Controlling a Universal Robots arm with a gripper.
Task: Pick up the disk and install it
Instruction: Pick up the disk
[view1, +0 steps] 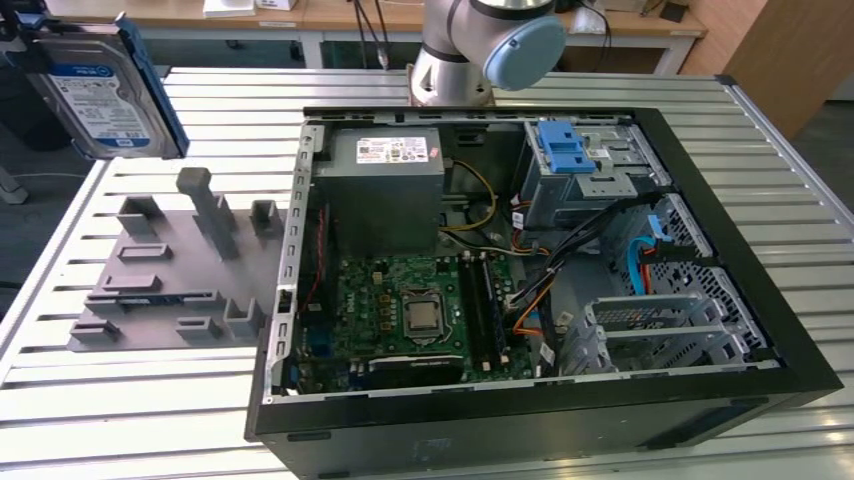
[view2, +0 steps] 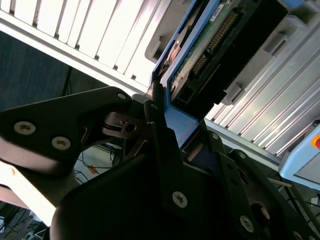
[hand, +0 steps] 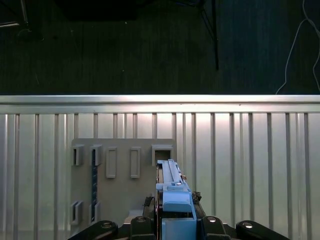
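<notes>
**Slatted aluminium table (view1: 134, 420), opened black computer tower (view1: 534, 440): disk in the air, install not begun**

Closed down narrow, the black claw (hand: 176, 216) grips the flat rectangular silver-metal disk (view1: 100, 95) with its blue-and-white label and blue plastic side rails. In the second wrist view a dark finger (view2: 159, 140) presses against the blue rail end, and no gap shows between finger and plastic. The disk is held on edge, label toward the exterior camera, up at about ten o'clock in the exterior view and clear of the table.

Under and beside it, near nine o'clock, lies the grey plastic holder plate with upright slotted posts (view1: 167, 270). In the first wrist view the disk's edge lines up with one of its vacant slots (hand: 162, 154). The tower fills the middle and runs out toward four o'clock, well apart from the disk. Its silver drive cage (view1: 587, 185) with a ridged blue latch (view1: 567, 148) sits at about one o'clock, and the arm's grey base (view1: 474, 45) stands at twelve.

By my reading the pick is done and the carry is the step in hand. What remains calls for a firm hold across the gap, the rails squared to the cage opening, and care around the loose cables (view1: 587, 250) beside it.
</notes>
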